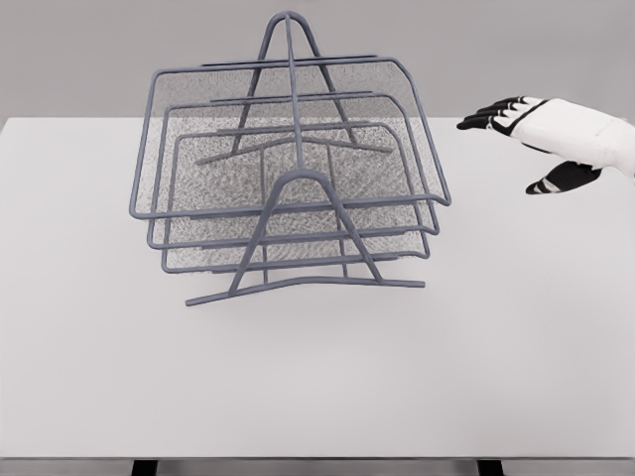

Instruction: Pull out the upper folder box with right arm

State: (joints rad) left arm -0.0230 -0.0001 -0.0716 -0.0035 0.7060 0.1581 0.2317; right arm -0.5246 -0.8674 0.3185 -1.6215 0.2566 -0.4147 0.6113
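A grey wire-mesh rack of three stacked folder trays (288, 188) stands on the white table, left of centre. Its upper tray (198, 89) is the widest and its rim runs from upper left to the right side near mid-height. My right hand (536, 134), white with black fingers, hovers at the right edge of the head view, lower than the rack's top and just to the right of the upper tray's right rim. Its fingers (486, 117) are spread and point left toward the rack, holding nothing. The left arm is out of sight.
The white table (317, 387) stretches wide in front of and to both sides of the rack. The rack's front foot bar (298, 286) juts toward me. A grey wall lies behind.
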